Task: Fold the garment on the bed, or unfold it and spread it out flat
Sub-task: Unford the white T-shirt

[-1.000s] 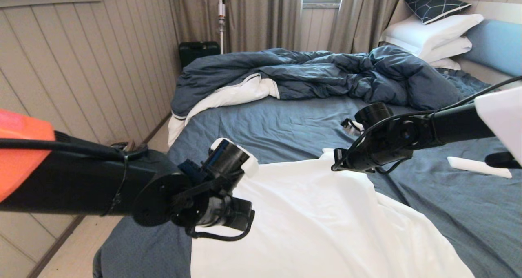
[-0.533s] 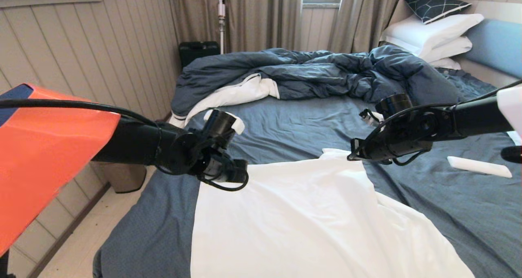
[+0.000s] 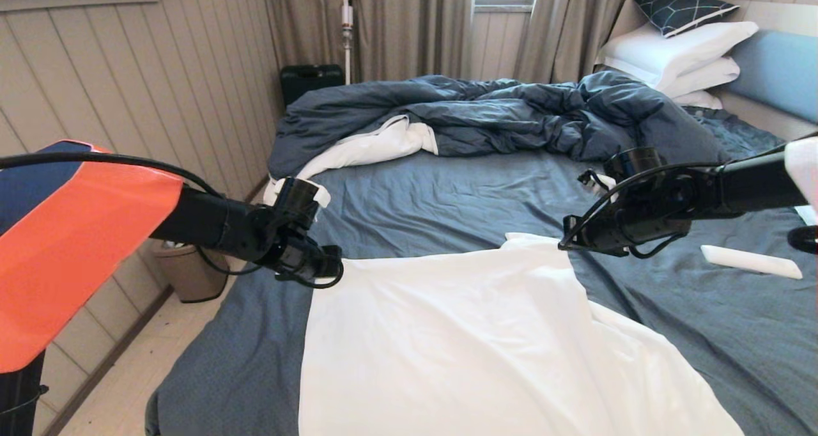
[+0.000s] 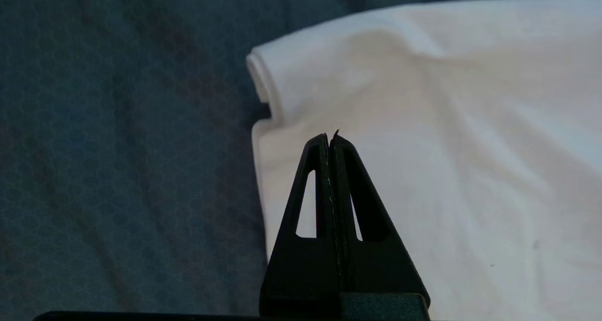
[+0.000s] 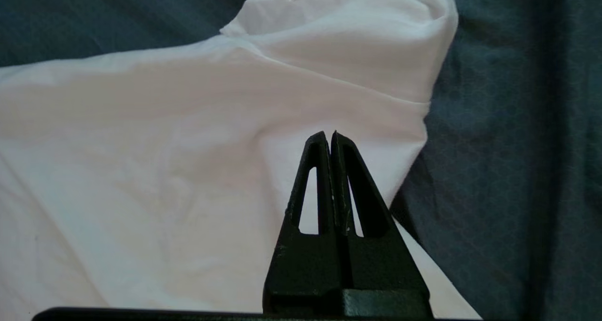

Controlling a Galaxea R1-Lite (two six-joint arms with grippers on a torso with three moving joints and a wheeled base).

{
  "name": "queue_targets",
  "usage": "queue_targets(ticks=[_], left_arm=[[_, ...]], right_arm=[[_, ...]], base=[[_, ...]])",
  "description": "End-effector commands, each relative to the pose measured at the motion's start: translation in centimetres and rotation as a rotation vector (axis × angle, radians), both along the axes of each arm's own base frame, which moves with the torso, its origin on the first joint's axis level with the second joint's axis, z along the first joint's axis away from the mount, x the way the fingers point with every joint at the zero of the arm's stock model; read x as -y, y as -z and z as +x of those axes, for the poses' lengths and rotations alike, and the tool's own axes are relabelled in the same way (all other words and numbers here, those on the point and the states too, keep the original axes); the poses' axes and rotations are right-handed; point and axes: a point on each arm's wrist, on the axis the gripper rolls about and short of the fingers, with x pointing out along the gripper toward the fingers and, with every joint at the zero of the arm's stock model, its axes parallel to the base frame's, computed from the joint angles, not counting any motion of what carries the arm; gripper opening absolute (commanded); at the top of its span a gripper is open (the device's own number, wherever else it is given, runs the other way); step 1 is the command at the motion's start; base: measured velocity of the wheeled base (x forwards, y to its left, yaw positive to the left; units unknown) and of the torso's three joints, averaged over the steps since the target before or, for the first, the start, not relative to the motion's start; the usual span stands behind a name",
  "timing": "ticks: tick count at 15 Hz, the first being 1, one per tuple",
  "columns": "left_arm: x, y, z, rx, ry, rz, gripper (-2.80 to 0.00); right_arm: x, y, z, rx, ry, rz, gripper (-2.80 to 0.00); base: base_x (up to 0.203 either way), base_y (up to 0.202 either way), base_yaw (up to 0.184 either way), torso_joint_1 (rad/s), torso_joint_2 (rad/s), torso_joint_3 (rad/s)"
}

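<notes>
Large plain white thin-cloth garment (image 3: 486,340) spread on near part of wide bed's dark slate-blue sheet (image 3: 434,199), left end effector (image 4: 330,140) closed empty over one far corner, right end effector (image 5: 330,137) closed empty over the other, no legible writing.

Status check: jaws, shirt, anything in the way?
Left gripper, right gripper: jaws shut, empty, above shirt's far corners. White shirt spread on bed. Nothing in the way.
</notes>
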Motion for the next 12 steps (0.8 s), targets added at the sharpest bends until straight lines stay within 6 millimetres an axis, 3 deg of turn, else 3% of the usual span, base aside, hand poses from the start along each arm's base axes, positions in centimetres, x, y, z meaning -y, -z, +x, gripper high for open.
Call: queue_targets(ticks=[1, 2, 8, 12], left_arm=[[-0.6, 0.9, 0.0, -0.013, -0.011, 0.003, -2.8], [-0.6, 1.1, 0.0, -0.001, 0.0, -0.011, -2.8], [-1.5, 1.6, 1.1, -0.007, 0.024, -0.067, -2.8], [-1.8, 2.1, 1.9, 0.009, 0.016, -0.078, -2.8]], right_arm=[[0.3, 1.1, 0.4, -0.025, 0.002, -0.001, -2.8], [0.6, 1.4, 0.5, -0.031, 0.002, -0.005, 0.0], [3.1, 2.0, 1.2, -0.06, 0.045, -0.006, 0.0], [2.9, 3.4, 1.6, -0.094, 0.041, -0.005, 0.0]], base=[[0.0, 0.0, 0.0, 0.0, 0.0, 0.0], [0.0, 0.0, 0.0, 0.0, 0.0, 0.0], [0.0, 0.0, 0.0, 0.0, 0.0, 0.0], [0.0, 0.0, 0.0, 0.0, 0.0, 0.0]])
